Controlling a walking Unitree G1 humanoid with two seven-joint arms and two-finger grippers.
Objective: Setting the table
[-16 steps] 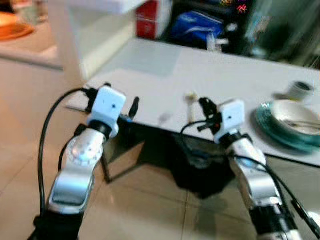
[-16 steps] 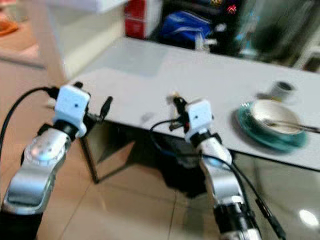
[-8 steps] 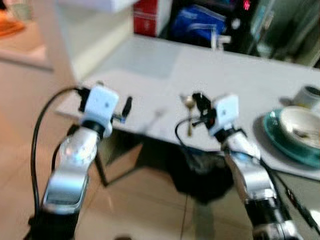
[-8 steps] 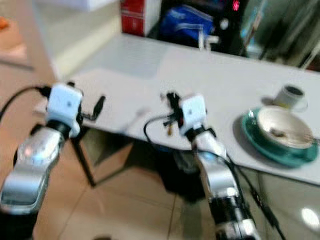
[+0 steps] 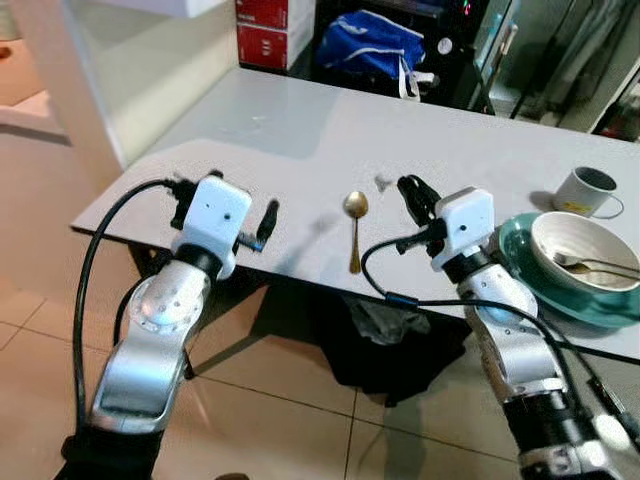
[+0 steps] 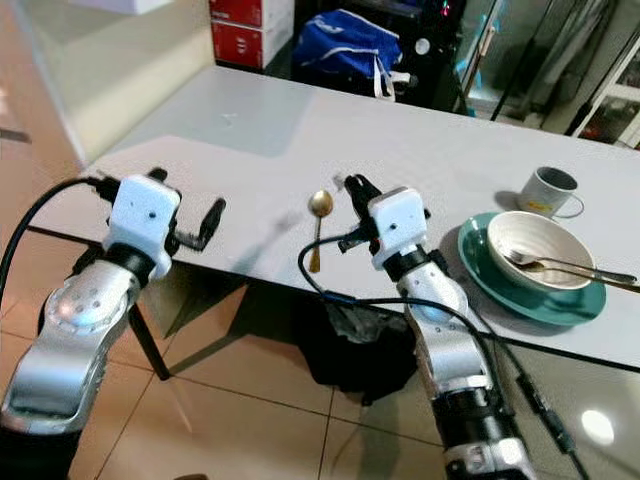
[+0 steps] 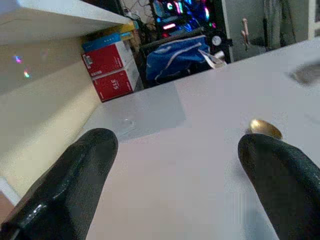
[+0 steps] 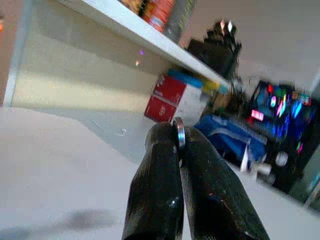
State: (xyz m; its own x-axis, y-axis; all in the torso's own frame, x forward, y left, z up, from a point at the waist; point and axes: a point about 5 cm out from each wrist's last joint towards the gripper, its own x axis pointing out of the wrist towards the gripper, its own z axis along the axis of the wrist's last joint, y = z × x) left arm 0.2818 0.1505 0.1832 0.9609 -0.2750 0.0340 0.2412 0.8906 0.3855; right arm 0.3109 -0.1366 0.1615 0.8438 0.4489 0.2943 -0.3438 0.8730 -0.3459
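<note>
A gold spoon (image 5: 353, 225) lies on the white table (image 5: 300, 130) near its front edge, bowl end pointing away from me. My right gripper (image 5: 405, 183) hovers just right of the spoon's bowl. Its fingers (image 8: 160, 165) are shut on a thin silver rim-like piece (image 8: 180, 134), and I cannot tell what that piece is. My left gripper (image 7: 175, 175) is open and holds nothing, low over the table's front left edge and left of the spoon. At the right, a teal plate (image 5: 520, 240) carries a white bowl (image 5: 585, 240) with a spoon (image 5: 595, 266) in it. A mug (image 5: 585, 190) stands behind the plate.
A white shelf unit (image 5: 130, 60) stands at the table's left. Red boxes (image 5: 272, 20) and a blue bag (image 5: 370, 50) sit beyond the far edge. A black bag (image 5: 390, 340) lies under the table on the tiled floor (image 5: 300, 420).
The camera has shifted and the blur is gone. The table now sits closer and lower in view. My right gripper now stands a little to the right of the gold spoon.
</note>
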